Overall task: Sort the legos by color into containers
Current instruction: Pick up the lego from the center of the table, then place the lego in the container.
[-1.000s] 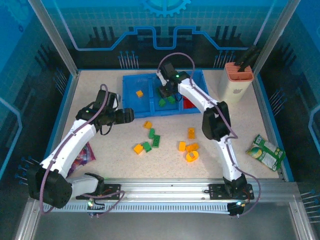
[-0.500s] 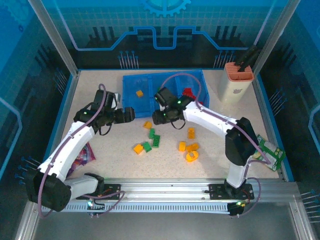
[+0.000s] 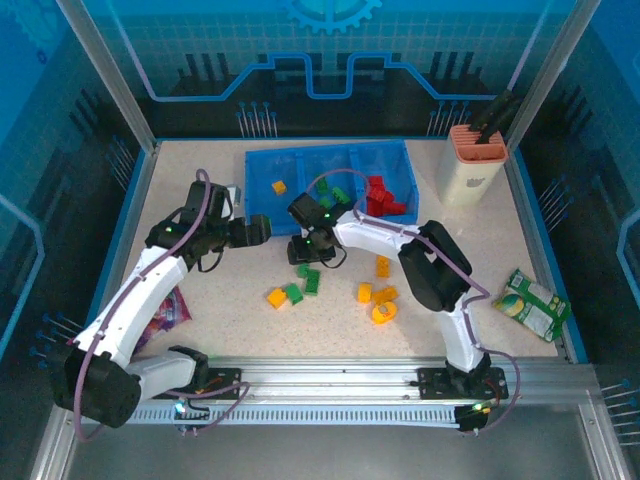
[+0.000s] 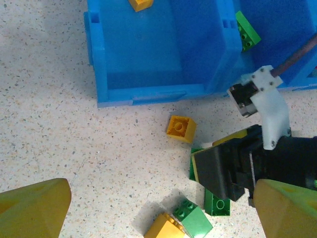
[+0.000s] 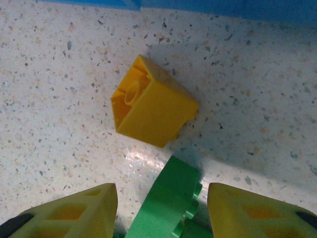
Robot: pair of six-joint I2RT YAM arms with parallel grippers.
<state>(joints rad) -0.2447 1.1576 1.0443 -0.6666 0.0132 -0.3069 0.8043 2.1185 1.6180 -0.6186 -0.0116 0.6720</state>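
While the right fingers [image 5: 74,210] stand apart, a green lego [image 5: 168,201] lies between.

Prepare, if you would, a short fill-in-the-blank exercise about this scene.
The ___ bricks lie in the tray's right compartment.
The tray's green bricks lie in its ___ compartment.
A ___ brick sits between the right end effector's fingers.
Missing words: red, middle, green.

Speckled beige table [image 3: 200,195], blue compartment tray [image 3: 300,152] at the back, loose yellow and green legos [image 3: 383,266] mid-table, cream holder [image 3: 470,178] back right, green packet [image 3: 530,303] right, purple packet [image 3: 170,310] left.
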